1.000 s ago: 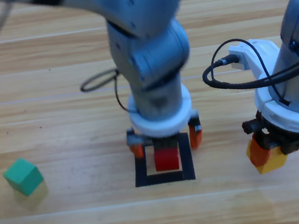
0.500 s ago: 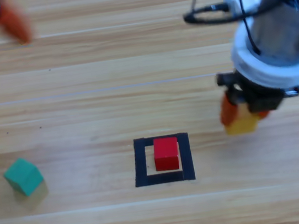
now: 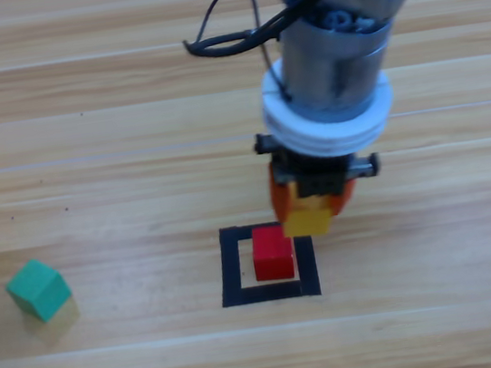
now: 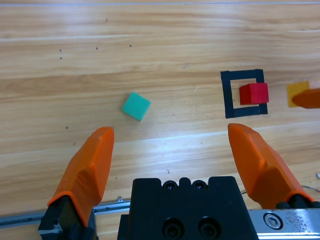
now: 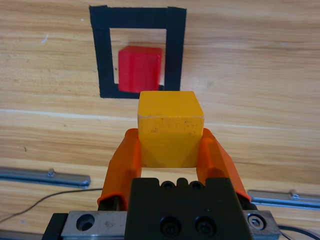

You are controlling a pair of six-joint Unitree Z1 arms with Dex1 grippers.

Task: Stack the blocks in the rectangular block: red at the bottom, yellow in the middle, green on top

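Yellow cube [image 5: 170, 127] sits clamped in the right gripper [image 3: 313, 200], hanging just off the red cube's [image 3: 273, 252] upper right corner. Red is already inside the black tape square [image 3: 231, 270], so the trick is probably centring fully over it before lowering, then parting the fingers gently. Left gripper [image 4: 177, 152] waits at the left edge, fingers apart; green cube [image 3: 37, 289] sits well left on the surface.

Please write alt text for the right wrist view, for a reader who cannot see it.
The right gripper holds the yellow cube between its orange jaws above the wooden table. Beyond it, the red cube sits inside the black tape square.
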